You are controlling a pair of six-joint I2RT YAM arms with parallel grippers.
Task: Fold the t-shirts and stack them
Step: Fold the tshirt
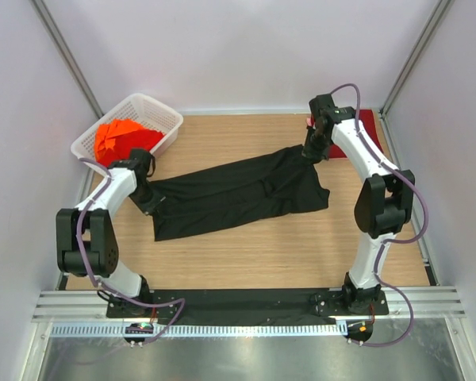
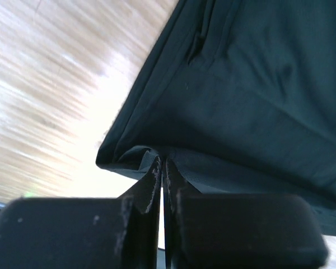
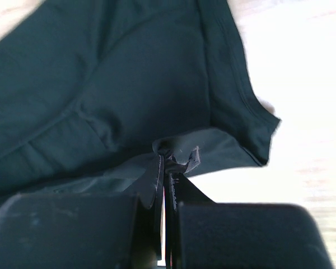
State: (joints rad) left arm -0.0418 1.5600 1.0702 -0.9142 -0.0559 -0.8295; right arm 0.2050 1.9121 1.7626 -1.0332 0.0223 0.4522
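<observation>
Top external view.
- Black t-shirt (image 1: 238,194): spread lengthwise across the middle of the wooden table (image 1: 285,254), stretched between the two arms, wrinkled along its centre.
- Left gripper (image 1: 147,198): at the shirt's left end, low on the cloth; jaw state not readable from this view.
- Right gripper (image 1: 312,152): at the shirt's far right corner, pointing down onto the cloth.
- White lattice basket (image 1: 163,111): beyond the shirt's left end, apart from it, holding bunched orange-red t-shirts (image 1: 120,139).
- Dark red t-shirt (image 1: 369,119): beyond the shirt's right end, partly hidden behind the right arm.

Left wrist view.
- Left gripper (image 2: 161,162): jaws pressed together with only a thin slit between them, pinching a folded edge of the black t-shirt (image 2: 252,84). The cloth rises from the fingertips and fills the upper right; bare table (image 2: 56,84) shows to the shirt's left.

Right wrist view.
- Right gripper (image 3: 167,159): jaws closed tight on a small puckered tuft of the black t-shirt (image 3: 129,73) at its hem. A hemmed edge runs down the shirt's right side; pale, washed-out table (image 3: 302,84) lies just beyond it.
</observation>
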